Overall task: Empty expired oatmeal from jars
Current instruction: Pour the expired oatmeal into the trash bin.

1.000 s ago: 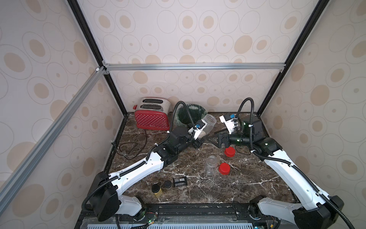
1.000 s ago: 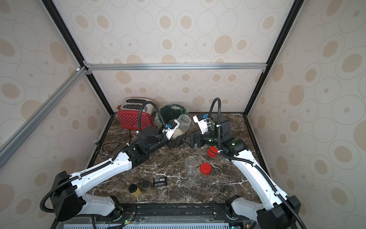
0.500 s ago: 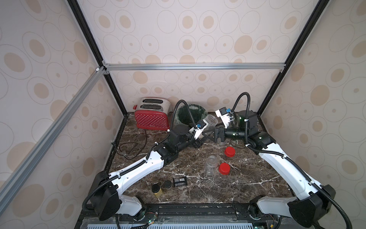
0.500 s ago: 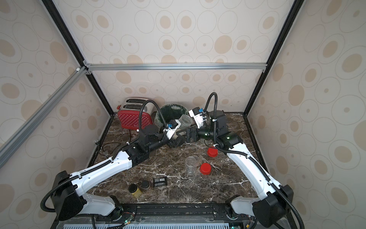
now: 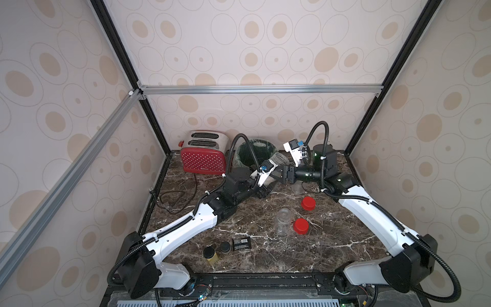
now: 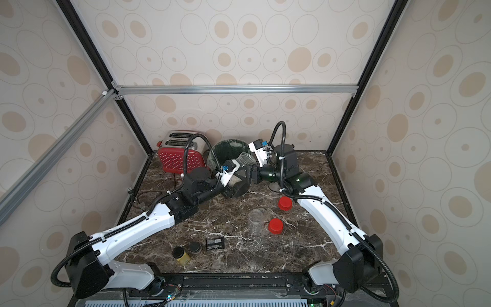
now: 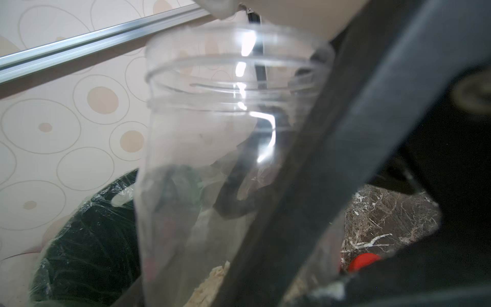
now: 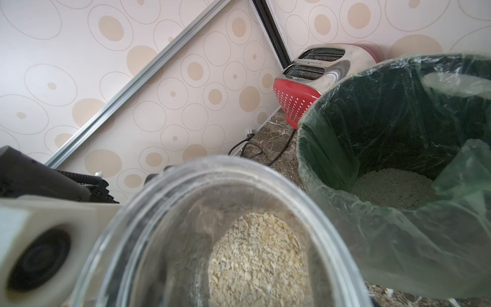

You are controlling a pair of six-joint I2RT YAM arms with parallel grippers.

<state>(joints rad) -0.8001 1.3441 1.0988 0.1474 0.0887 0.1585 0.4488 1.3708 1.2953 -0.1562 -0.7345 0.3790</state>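
Note:
A lidless clear jar (image 5: 279,159) (image 6: 245,159) hangs tilted beside the bin, mouth up and toward the back. Oatmeal (image 8: 255,252) lies in its bottom, and some of this oatmeal (image 7: 212,281) shows through the wall. My right gripper (image 5: 283,173) (image 6: 251,172) is shut on the jar's body from the right. My left gripper (image 5: 269,182) (image 6: 235,184) reaches the jar's lower part from the left, and its jaws are hidden. An empty jar (image 5: 283,222) stands mid-table with two red lids (image 5: 308,203) (image 5: 301,225) beside it.
A green-lined bin (image 5: 244,148) (image 8: 345,133) at the back holds pale grain (image 8: 393,186). A red toaster (image 5: 204,156) stands to its left, with its cord (image 5: 172,202) on the table. Two small black-lidded jars (image 5: 211,253) (image 5: 225,247) and a black packet (image 5: 241,243) lie near the front.
My right arm swung left from near the red lids to the jar that my left gripper held up, and closed on it. The jar stays tilted beside the bin.

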